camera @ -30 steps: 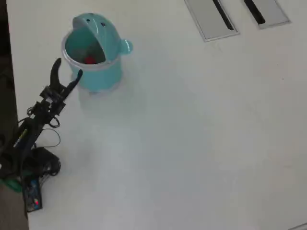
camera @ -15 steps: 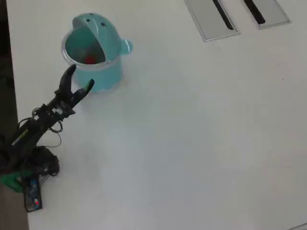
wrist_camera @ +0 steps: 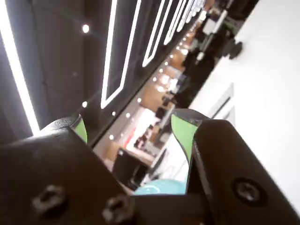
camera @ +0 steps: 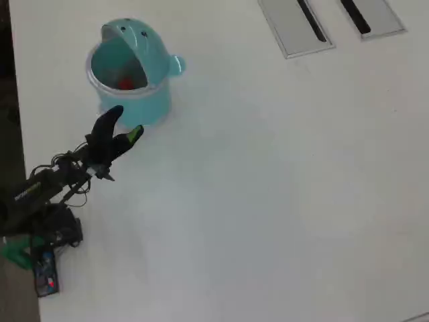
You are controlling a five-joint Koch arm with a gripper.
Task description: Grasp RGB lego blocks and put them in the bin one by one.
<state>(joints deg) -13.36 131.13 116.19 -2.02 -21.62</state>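
The round teal bin point(camera: 153, 106) stands at the table's top left in the overhead view, its domed lid point(camera: 136, 37) tipped back and a knob on its right side. A red lego block point(camera: 124, 83) lies inside it. The blue and yellowish-green blocks are not in view. My gripper point(camera: 127, 122) hangs just in front of the bin's near wall, open and empty, with green pads. In the wrist view the gripper point(wrist_camera: 131, 124) points up at the room, and a sliver of the bin point(wrist_camera: 159, 187) shows low between the spread jaws.
The arm's base point(camera: 33, 201) with cables and a green clamp sits at the table's left edge. Two grey recessed panels point(camera: 295, 20) lie at the top right. The white tabletop point(camera: 268, 188) stretches right and down from the bin.
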